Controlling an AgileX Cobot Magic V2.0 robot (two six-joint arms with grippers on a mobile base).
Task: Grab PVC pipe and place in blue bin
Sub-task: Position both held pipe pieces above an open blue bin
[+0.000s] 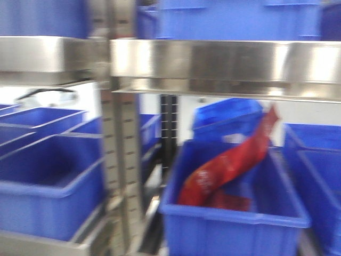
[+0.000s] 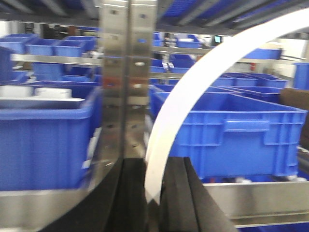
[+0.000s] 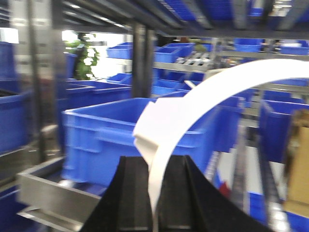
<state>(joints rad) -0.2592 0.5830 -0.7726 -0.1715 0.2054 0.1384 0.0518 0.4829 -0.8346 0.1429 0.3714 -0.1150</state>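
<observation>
Where the right wrist view begins, the right gripper point(image 3: 155, 162) has its black jaws pinching the PVC pipe point(image 3: 193, 102). The pipe is a white, tightly curved band with a squared tab at its near end, and it arches up and off to the right, clear of any bin. The left gripper point(image 2: 154, 166) has its jaws pressed onto a longer white arc point(image 2: 188, 96), which sweeps up to the top right corner of that view.

Just beyond the right jaws a blue bin point(image 3: 101, 140) sits on a steel shelf point(image 3: 48, 186). Past the left jaws a steel upright point(image 2: 128, 72) stands between two blue bins, one on the left point(image 2: 43, 140) and one on the right point(image 2: 231, 135).

The front view is blurred. Below a steel shelf rail point(image 1: 213, 61), an open blue crate point(image 1: 234, 221) holds a red packet point(image 1: 229, 165) leaning against its far wall, with more blue bins on both sides.

Farther back, racks of blue bins fill the room row after row, and a green plant point(image 3: 87, 58) stands by a bright opening.
</observation>
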